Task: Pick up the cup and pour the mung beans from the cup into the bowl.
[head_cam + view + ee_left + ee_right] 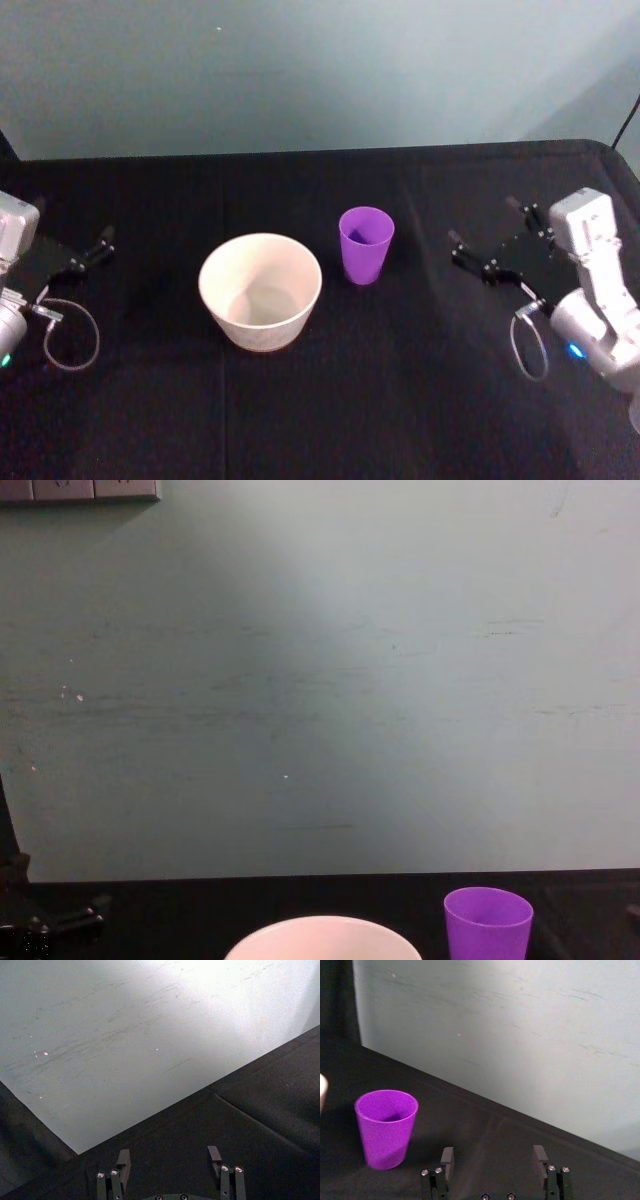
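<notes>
The purple cup [366,245], upright at the white bowl's [225,310] 2 o'clock, could be toppled and any mung beans spilled if clipped off-centre by the right gripper [493,1151], spread empty at its 3 o'clock; the left gripper [168,1151] is parked, spread, at 9 o'clock.

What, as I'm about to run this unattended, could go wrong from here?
1. The cup stands upright close beside the bowl. The open right gripper, coming in from the cup's far side, might tip it or shove it against the bowl.
2. The cup is smooth and tapered, so it may slip in the grip when tilted.
3. No beans can be made out in the cup's dark inside, so the pour may yield nothing.
The left gripper sits open at the table's left side.
</notes>
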`<move>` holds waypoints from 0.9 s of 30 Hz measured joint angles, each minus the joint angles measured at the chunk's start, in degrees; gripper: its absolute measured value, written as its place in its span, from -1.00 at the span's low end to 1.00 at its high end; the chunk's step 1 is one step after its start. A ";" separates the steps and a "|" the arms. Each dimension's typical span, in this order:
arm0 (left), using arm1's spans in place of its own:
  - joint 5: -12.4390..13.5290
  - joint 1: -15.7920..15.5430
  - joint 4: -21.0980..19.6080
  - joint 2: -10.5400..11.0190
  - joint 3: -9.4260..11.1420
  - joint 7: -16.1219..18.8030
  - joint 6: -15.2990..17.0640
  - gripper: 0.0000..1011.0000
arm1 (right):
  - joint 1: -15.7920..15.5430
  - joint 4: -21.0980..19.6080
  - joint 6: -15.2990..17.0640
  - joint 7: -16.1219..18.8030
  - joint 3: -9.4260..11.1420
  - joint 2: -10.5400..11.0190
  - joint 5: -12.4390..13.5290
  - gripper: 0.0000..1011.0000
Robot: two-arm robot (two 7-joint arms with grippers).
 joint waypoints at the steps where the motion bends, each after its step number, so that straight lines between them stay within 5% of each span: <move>1: 0.00 0.00 0.00 0.00 0.00 0.00 0.00 0.98 | -0.56 -0.38 -0.32 0.52 0.36 0.28 0.53 0.98; 6: 0.00 0.00 0.00 0.00 0.00 0.00 0.00 0.98 | -3.80 -1.58 -2.78 5.82 2.54 2.11 5.13 0.98; 14: 0.00 0.00 0.00 0.00 0.00 0.00 0.00 0.98 | -4.27 0.65 -4.25 17.64 2.58 2.52 11.80 0.98; 21: 0.00 0.00 0.00 0.00 0.00 0.00 0.00 0.98 | -3.12 2.42 -4.15 21.89 2.07 0.46 13.51 0.98; 27: 0.00 0.00 0.00 0.00 0.00 0.00 0.00 0.98 | -1.69 3.37 -4.09 23.39 1.26 -0.96 12.33 0.98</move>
